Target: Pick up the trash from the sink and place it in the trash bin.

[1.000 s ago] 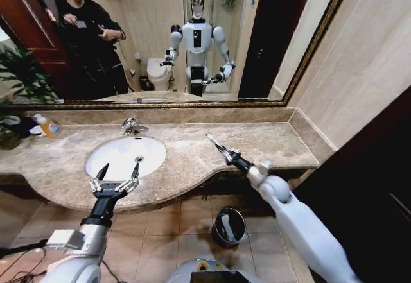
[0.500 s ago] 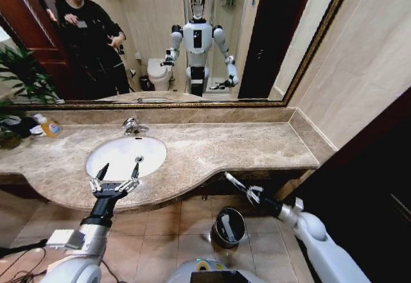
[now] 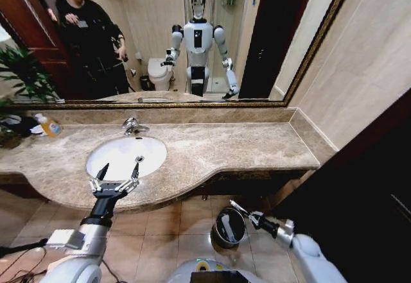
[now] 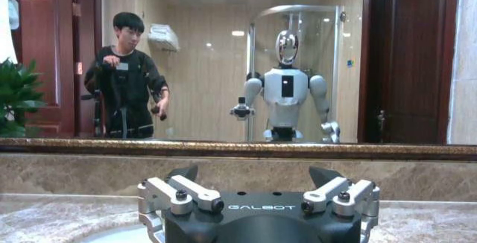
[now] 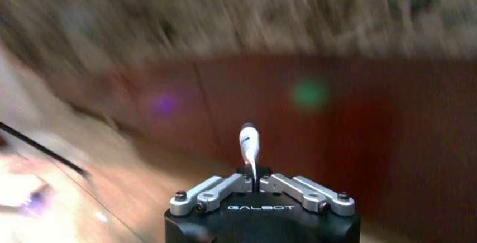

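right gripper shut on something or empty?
Shut on the thin white stick: the right gripper has its fingers closed together at its base, beside the trash bin.

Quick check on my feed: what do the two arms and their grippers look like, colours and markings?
Both arms have glossy white shells ending in black wrist sections. The left gripper has a black body with silvery metal linkages and dark pointed jaws; the left wrist view shows white GALBOT lettering on it. The right gripper is the same build, with the same lettering in its wrist view.

white stick [image 5: 249,142] pinched upright beside black bin [image 3: 229,226]; sink [image 3: 126,156] empty.
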### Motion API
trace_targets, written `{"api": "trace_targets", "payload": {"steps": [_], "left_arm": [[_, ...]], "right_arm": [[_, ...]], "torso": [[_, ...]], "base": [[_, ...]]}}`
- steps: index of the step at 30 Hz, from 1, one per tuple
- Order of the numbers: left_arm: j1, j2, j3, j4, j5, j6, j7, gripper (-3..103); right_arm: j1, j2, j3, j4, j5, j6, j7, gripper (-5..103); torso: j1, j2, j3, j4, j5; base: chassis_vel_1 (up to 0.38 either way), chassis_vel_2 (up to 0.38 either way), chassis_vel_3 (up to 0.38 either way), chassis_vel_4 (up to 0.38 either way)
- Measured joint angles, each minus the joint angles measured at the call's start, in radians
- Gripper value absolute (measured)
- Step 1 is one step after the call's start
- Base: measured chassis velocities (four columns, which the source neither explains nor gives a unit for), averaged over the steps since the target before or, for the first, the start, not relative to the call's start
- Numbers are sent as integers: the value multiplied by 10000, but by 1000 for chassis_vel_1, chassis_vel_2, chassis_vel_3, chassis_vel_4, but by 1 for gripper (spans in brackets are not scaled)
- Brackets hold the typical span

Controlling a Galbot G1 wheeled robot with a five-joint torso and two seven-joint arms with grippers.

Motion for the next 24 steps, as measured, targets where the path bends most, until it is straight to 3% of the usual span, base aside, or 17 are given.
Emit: {"api": "trace_targets", "payload": {"steps": [1,2,4,9,11,14,16,19,21,24], "left_arm": [[0,0,0,0,0,0,0,100],[0,0,0,0,0,0,0,100],[0,0,0,1,0,0,0,100],[0,0,0,0,0,0,0,100],[0,0,0,0,0,0,0,100],[0,0,0,0,0,0,0,100],[0,0,0,0,0,0,0,100],[0,0,0,0,0,0,0,100],[0,0,0,0,0,0,0,100],[0,0,0,0,0,0,0,100]], "right_arm": [[60,149,-47,-292,-657,-6,650,0],[60,149,-47,-292,-657,-6,650,0],[235,408,-99,-752,-1333,-20,1585,0],[400,761,-237,-1026,-1495,-124,2217,-2],[397,833,-256,-1014,-1573,-141,2241,3],[537,1078,-244,-1145,-1899,-108,2342,19],[572,1128,-243,-1200,-1927,-90,2370,19],[592,1221,-259,-1247,-1946,-49,2492,36],[605,1265,-262,-1248,-1934,-29,2555,36],[646,1418,-265,-1202,-1787,-17,2735,52]], "torso": [[0,0,0,-2,0],[0,0,0,-2,0],[0,0,0,-2,-4],[0,0,0,0,-4],[0,0,0,-1,-3],[0,0,0,-1,0],[0,0,0,1,1],[0,0,0,-2,-2],[0,0,0,-2,-2],[0,0,0,-1,0]], "base": [[0,0,0,0],[0,0,0,0],[0,0,0,0],[0,0,0,0],[0,0,0,0],[0,0,0,0],[0,0,0,0],[0,0,0,0],[0,0,0,0],[0,0,0,0]]}}
